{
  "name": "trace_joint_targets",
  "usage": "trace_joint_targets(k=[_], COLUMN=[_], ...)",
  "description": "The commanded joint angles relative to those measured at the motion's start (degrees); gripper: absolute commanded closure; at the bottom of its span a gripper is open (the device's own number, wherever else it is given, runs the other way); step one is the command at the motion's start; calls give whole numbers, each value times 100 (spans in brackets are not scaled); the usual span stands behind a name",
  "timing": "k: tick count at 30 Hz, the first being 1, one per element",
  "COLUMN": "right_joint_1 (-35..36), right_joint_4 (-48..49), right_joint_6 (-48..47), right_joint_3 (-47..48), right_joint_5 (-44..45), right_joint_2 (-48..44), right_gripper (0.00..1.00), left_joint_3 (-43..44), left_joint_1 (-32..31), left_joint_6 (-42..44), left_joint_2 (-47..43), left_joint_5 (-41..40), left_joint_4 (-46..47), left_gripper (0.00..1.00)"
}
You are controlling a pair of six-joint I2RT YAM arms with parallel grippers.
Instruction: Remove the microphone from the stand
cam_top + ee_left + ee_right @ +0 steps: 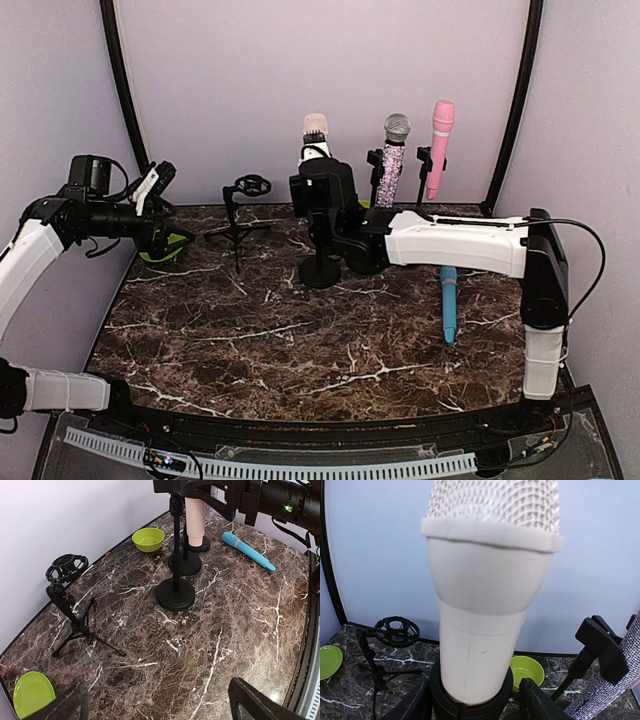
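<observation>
Microphone point(480, 630), cream, stands upright in its clip point(470, 709) at the centre of the right wrist view, long axis vertical. The right hand point(477, 702) straddles its foot, but contact is unclear. The left hand point(160, 705) gapes wide, well apart. The stand below is cut off.

Matt cream plastic microphone point(480, 630) with mesh head; glossy marble-look table point(300, 340).
</observation>
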Motion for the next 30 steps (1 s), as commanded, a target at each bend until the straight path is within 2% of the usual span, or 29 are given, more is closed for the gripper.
trace_joint_targets(k=[1, 10, 14, 18, 23, 26, 27, 30], right_joint_1=[71, 77, 82, 120, 295, 469, 495, 509], right_joint_4=[820, 709, 757, 978, 1367, 1524, 1486, 1406], right_joint_6=[-406, -374, -353, -355, -519, -586, -517, -205], right_joint_3=[101, 142, 34, -200, -601, -857, -908, -1079], right_joint_5=[311, 349, 166, -306, -1200, -1442, -1891, -2449], right_joint_2=[109, 202, 44, -299, -836, -1137, -1229, -1473], right_gripper=[42, 59, 79, 90, 94, 95, 97, 100], left_joint_3=[-92, -131, -67, -30, 60, 101, 100, 93], left_joint_1=[24, 28, 29, 22, 29, 24, 24, 27], left_joint_6=[139, 211, 197, 168, 159, 174, 180, 157], left_joint_2=[-119, -234, -236, -269, -323, -364, -386, -441], left_joint_5=[106, 91, 109, 207, 368, 441, 459, 492], left_joint_4=[-135, -220, -258, -313, -421, -481, -478, -438], left_gripper=[1, 1, 1, 1, 1, 1, 1, 1])
